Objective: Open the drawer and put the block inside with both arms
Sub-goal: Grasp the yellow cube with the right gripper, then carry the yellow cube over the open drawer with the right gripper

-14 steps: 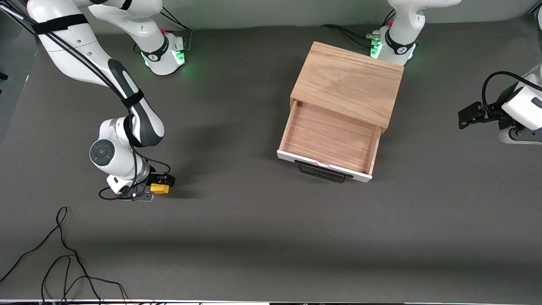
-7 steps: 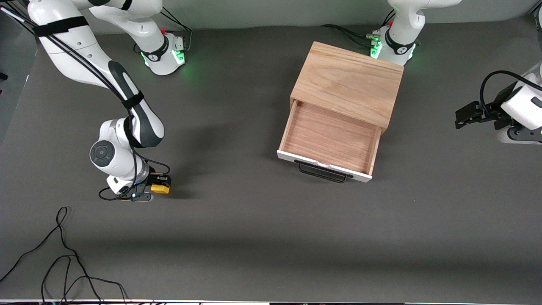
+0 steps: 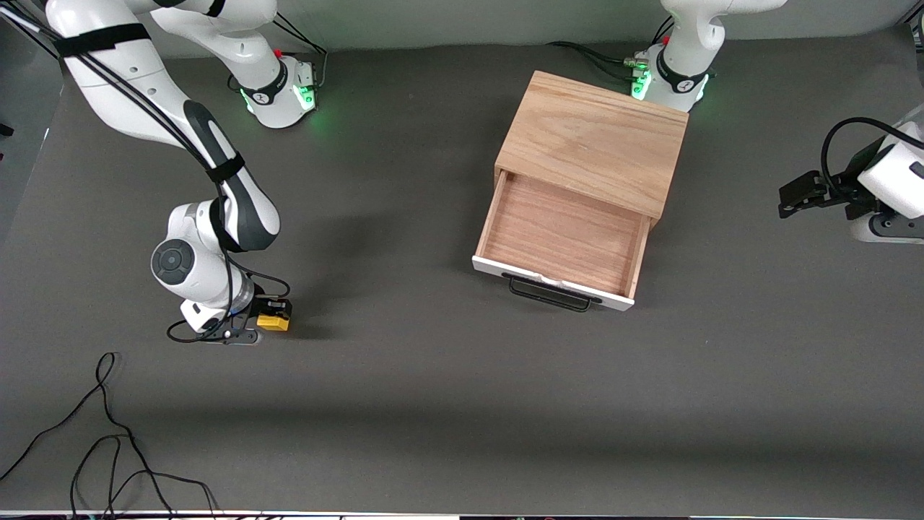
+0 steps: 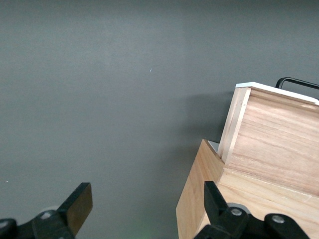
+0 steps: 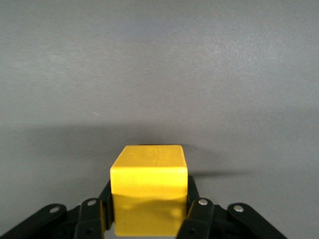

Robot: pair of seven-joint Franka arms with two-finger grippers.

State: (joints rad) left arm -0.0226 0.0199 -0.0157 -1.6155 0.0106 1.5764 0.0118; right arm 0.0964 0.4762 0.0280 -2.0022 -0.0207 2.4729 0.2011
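The drawer (image 3: 559, 238) stands pulled open from the light wooden box (image 3: 593, 141), its reddish-brown inside bare, white front and black wire handle (image 3: 550, 295) facing the front camera. My right gripper (image 3: 271, 321) is low at the table toward the right arm's end and is shut on the yellow block (image 3: 275, 322). In the right wrist view the block (image 5: 148, 195) sits squeezed between both fingers (image 5: 197, 211). My left gripper (image 3: 794, 195) is open and empty, held in the air past the left arm's end of the box. The left wrist view shows the box (image 4: 249, 194) and drawer side (image 4: 271, 134).
A loose black cable (image 3: 108, 426) lies coiled on the grey table (image 3: 433, 397) near the front camera at the right arm's end. The two green-lit arm bases (image 3: 281, 90) stand along the table's back edge.
The right gripper has closed onto the yellow block. The left gripper has wavered a little by the box.
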